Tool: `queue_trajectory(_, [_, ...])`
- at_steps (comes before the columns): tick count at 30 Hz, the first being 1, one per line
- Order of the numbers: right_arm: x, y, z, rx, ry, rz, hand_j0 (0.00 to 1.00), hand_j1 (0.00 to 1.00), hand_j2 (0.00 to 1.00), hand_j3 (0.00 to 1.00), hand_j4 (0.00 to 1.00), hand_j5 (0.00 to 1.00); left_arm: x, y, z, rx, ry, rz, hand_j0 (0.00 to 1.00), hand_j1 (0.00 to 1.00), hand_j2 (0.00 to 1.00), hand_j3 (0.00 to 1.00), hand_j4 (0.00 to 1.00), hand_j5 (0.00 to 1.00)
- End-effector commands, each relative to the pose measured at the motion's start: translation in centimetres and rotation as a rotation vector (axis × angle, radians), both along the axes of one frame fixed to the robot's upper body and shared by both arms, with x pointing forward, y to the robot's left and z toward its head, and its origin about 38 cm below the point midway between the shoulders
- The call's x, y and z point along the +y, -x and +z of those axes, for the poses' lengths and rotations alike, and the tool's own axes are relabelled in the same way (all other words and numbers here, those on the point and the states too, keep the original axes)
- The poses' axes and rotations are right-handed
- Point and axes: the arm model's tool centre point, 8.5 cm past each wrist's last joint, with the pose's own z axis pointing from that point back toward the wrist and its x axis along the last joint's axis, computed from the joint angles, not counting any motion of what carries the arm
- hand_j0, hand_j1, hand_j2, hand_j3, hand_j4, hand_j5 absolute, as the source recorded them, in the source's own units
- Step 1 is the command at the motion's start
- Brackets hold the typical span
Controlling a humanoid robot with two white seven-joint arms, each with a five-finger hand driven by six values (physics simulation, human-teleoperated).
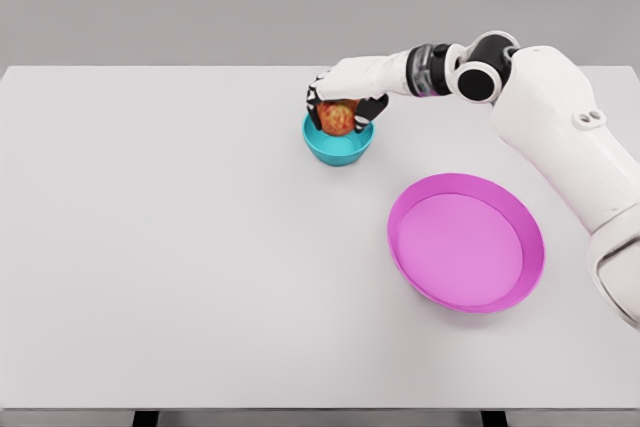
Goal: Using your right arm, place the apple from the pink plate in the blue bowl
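**Apple held over blue bowl**

Nearest, the pink plate (pixel 466 242) lies flat on the white table (pixel 180 247). Farther back, the right hand (pixel 343 99) pinches the apple (pixel 338 117) from above, directly over the blue bowl (pixel 338 143). The apple is round; no long axis discernible. A grey wall stands beyond.

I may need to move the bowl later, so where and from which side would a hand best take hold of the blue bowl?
Grip the blue bowl by its rim, from the left or near side. Its rim is open and thin, easy to pinch. The right hand covers the far-right side, curled around the apple over the bowl, and the pink plate lies to the near right.
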Motion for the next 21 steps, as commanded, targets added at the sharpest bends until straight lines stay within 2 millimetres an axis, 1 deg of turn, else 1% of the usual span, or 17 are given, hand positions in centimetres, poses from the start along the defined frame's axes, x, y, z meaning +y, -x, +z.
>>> queue_trajectory(1, [0.0,-0.1,-0.1,0.005,-0.005,-0.006,0.82,0.82,0.82,0.82,0.82,0.82,0.0,0.1,0.0,0.002,0.0,0.0,1.0,1.0,1.0,1.0,1.0,1.0])
queue_trajectory(2, [-0.2,-0.1,-0.1,0.007,-0.007,-0.01,1.0,1.0,1.0,1.0,1.0,1.0,0.0,0.1,0.0,0.002,0.0,0.0,1.0,1.0,1.0,1.0,1.0,1.0])
queue_trajectory(8, [-0.1,-0.1,-0.1,0.008,-0.005,-0.01,1.0,1.0,1.0,1.0,1.0,1.0,0.0,0.0,0.0,0.0,0.0,0.0,1.0,1.0,1.0,1.0,1.0,1.0])
queue_trajectory(10, [-0.3,-0.2,0.2,0.002,-0.007,-0.011,1.0,1.0,1.0,1.0,1.0,1.0,0.0,0.1,0.0,0.002,0.0,0.0,1.0,1.0,1.0,1.0,1.0,1.0])
queue_trajectory(11, [-0.4,-0.4,1.2,-0.016,-0.014,-0.012,1.0,1.0,1.0,1.0,1.0,1.0,0.0,0.0,0.0,0.0,0.0,0.0,1.0,1.0,1.0,1.0,1.0,1.0])
queue_trajectory(12, [-0.4,-0.4,1.6,-0.024,-0.02,-0.01,1.0,1.0,1.0,1.0,1.0,1.0,0.0,0.0,0.0,0.0,0.0,0.0,1.0,1.0,1.0,1.0,1.0,1.0])
queue_trajectory(13, [-0.7,-0.5,2.8,-0.047,-0.036,-0.008,1.0,1.0,1.0,1.0,1.0,1.0,0.0,0.1,0.0,0.002,0.0,0.0,1.0,1.0,1.0,1.0,1.0,1.0])
queue_trajectory(15, [-3.6,-0.4,7.2,-0.143,-0.126,-0.037,1.0,1.0,1.0,1.0,1.0,1.0,0.0,0.0,0.0,0.0,0.0,0.0,1.0,1.0,1.0,1.0,1.0,1.0])
queue_trajectory(16, [-5.6,0.0,9.5,-0.2,-0.164,-0.055,1.0,1.0,1.0,1.0,1.0,1.0,0.0,0.0,0.0,0.0,0.0,0.0,1.0,1.0,1.0,1.0,1.0,1.0])
queue_trajectory(17, [-7.0,0.3,10.3,-0.223,-0.183,-0.068,1.0,1.0,1.0,1.0,1.0,1.0,0.0,0.1,0.0,0.002,0.0,0.0,1.0,1.0,1.0,1.0,1.0,1.0])
queue_trajectory(18, [-9.1,0.7,10.7,-0.229,-0.219,-0.097,1.0,1.0,1.0,1.0,1.0,1.0,0.0,0.1,0.0,0.002,0.0,0.0,1.0,1.0,1.0,1.0,1.0,1.0])
queue_trajectory(19, [-11.9,1.0,11.2,-0.223,-0.272,-0.144,1.0,1.0,1.0,1.0,1.0,1.0,0.0,0.1,0.0,0.002,0.0,0.0,1.0,1.0,1.0,1.0,1.0,1.0])
queue_trajectory(20, [-14.3,1.4,10.9,-0.198,-0.34,-0.184,1.0,1.0,1.0,1.0,1.0,1.0,0.0,0.1,0.0,0.002,0.0,0.0,1.0,1.0,1.0,1.0,1.0,1.0])
queue_trajectory(21, [-17.3,1.9,10.6,-0.18,-0.388,-0.235,1.0,1.0,1.0,1.0,1.0,1.0,0.0,0.1,0.0,0.002,0.0,0.0,1.0,1.0,1.0,1.0,1.0,1.0])
